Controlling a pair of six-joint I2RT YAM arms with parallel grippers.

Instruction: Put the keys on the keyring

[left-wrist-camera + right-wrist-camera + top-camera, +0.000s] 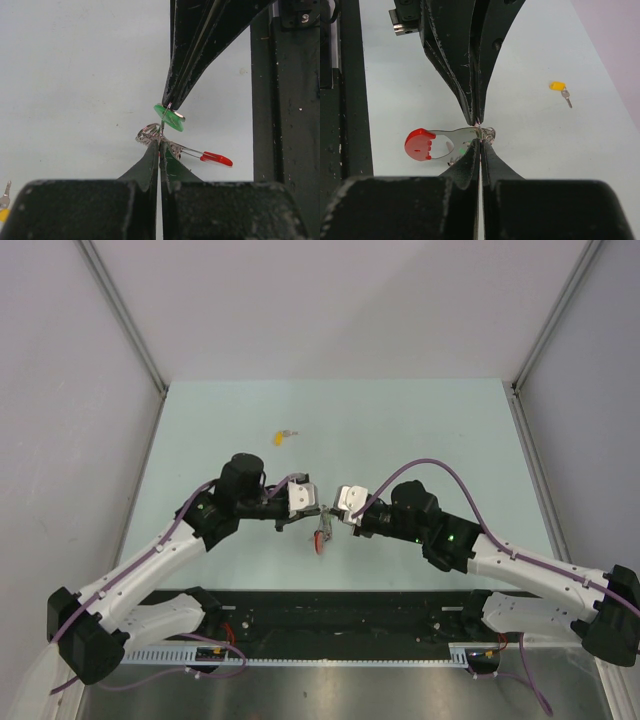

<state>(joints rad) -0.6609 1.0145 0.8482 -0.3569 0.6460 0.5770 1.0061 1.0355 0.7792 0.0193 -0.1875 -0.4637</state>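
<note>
Your main risk is a slip at the meeting point. Both grippers are pinched fully together on very thin metal, tip almost to tip, so a small twist or pull from either arm could pop a piece out and drop it onto the pale green table [420, 430].

The left gripper [160, 144] is closed on the keyring [148, 133], a small loop of silver metal chain with a red plastic foot-shaped tag [419, 144] attached. The right gripper [480, 142] is closed too. It appears to hold the tiny green key [170, 118], a silver blade with a round green plastic head. Its own fingers hide most of that key in the right wrist view, so you cannot confirm how much is caught.

A 2nd risk is that the fingertips could collide or bend the ring if you push on. You also cannot tell whether the key's hole is threaded.

The keyring and green key sit right at the tips, between the 2 grippers. The yellow key [558, 86], a silver blade with a yellow plastic head, lies on the table well apart, beyond the left gripper toward the far side, touched by neither.
</note>
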